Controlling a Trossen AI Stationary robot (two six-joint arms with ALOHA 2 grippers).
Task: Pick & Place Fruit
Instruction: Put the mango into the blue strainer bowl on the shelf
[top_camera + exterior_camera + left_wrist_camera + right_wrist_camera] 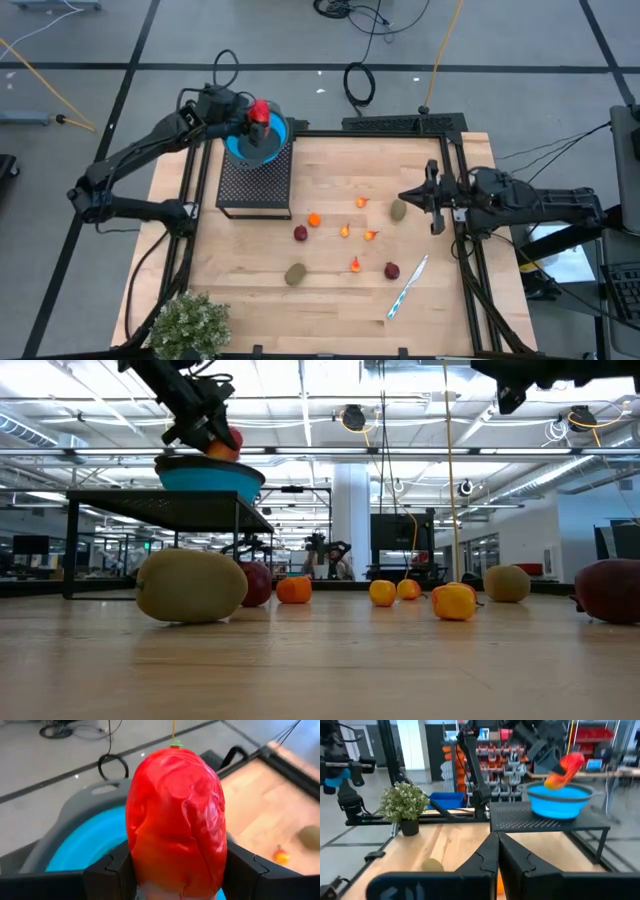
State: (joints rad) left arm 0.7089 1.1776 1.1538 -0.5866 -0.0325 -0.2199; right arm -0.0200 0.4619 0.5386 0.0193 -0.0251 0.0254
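My left gripper [252, 117] is shut on the elongated red-orange fruit [175, 815] just above the blue bowl [262, 146], which stands on a black mesh stand [255, 182] at the table's far left. My right gripper [404, 196] is shut and empty, raised above the table beside a brown-green oval [398, 210]. On the wooden table lie a second oval [295, 273], two dark red balls [300, 233] [392, 271], an orange ball [314, 220] and several tiny orange bits [355, 265]. My left gripper pinches the red-orange fruit between its two fingers [112, 870], on the sides of its lower end [150, 875]. Most of the fruit sticks out past the fingertips. It is lifted clear and tilted over the bowl's rim [560, 790], the fingers slanting down from above.
A white-and-blue knife [408, 288] lies near the table's right front. A bushy green plant [188, 325] stands at the near left corner. Black frame rails [462, 250] run along the table's sides. Cables lie on the floor beyond the far edge.
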